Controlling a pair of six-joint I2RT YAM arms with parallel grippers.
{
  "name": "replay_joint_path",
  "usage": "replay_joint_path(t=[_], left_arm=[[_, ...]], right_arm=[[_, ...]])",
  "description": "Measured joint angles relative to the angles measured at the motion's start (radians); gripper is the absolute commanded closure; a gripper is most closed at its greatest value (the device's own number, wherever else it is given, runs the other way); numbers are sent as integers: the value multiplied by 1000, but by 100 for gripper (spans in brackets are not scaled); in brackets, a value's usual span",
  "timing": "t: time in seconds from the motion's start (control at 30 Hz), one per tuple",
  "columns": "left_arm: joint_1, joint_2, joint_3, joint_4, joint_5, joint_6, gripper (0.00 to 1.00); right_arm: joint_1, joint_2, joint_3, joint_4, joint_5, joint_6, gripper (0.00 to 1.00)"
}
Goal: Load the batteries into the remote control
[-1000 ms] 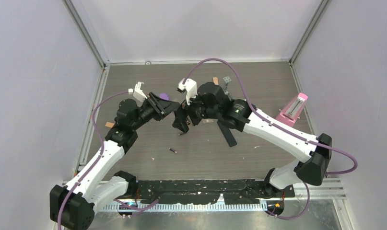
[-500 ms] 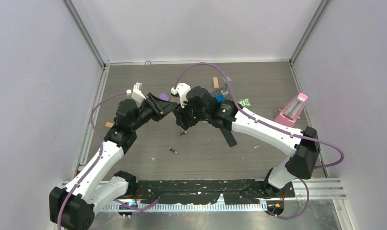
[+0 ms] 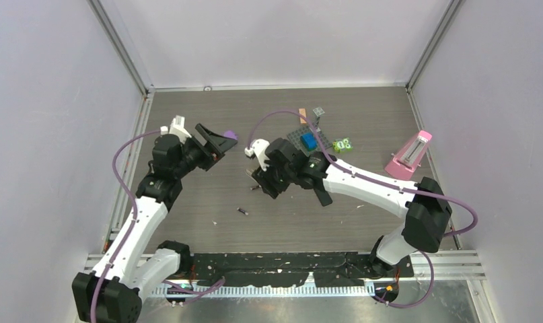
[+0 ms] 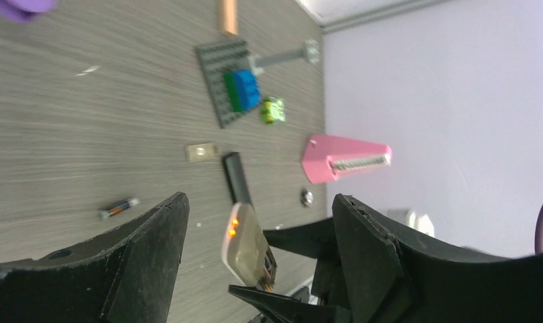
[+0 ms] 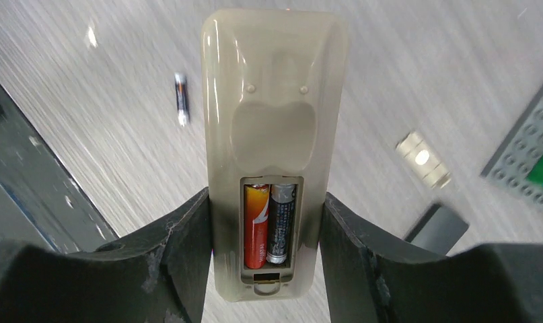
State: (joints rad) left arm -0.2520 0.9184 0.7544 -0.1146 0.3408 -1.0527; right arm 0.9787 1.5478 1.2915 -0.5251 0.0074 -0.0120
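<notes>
- Squeezed between the two fingers of the right gripper [image 5: 266, 202]: the remote control [image 5: 272, 101], back side up, poking out long past the fingertips.
- Jaws not shut all the way, pressed on both sides of the remote control, up in the air over the table [image 5: 403, 74].
- Right between those fingers, in the open slot: two batteries side by side, the orange-red battery [image 5: 256, 225] on the left and the dark battery [image 5: 282, 225] on the right, touching.
- Both lying flat and deep in the slot, with no empty room beside them.
- So, by the look of it, the loading part done.
- No lid over the slot yet.
- Down on the table, just off the right finger: a flat black piece [image 5: 440, 229], maybe that lid, but hard to say for sure.
- Farther ahead of the fingertips and a bit to the left: one spare battery [image 5: 181, 97], lying alone on the table, touching nothing.
- Left gripper [image 4: 260, 200]: fingers wide apart, nothing between them, nothing touched.
- Out in front of it, seen through the gap: the remote control in the other gripper, near but apart.
- Likely left to do: pick up the lid, push it on, put the remote control down.
- Could go wrong: a tipped remote control, and batteries slipping out of the open slot.
</notes>
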Motion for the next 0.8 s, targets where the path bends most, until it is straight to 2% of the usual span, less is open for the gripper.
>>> replay_joint_path(t=[0.17, 0.23, 0.8], left_arm=[[100, -8, -7, -108, -15, 41, 21], [119, -16, -10, -138, -21, 51, 21], [152, -24, -13, -186, -25, 97, 22]], right_arm=[[0, -7, -153, -15, -29, -98, 68], [0, -2, -164, -27, -30, -122, 67], [18, 275, -98, 27, 14, -311, 59]])
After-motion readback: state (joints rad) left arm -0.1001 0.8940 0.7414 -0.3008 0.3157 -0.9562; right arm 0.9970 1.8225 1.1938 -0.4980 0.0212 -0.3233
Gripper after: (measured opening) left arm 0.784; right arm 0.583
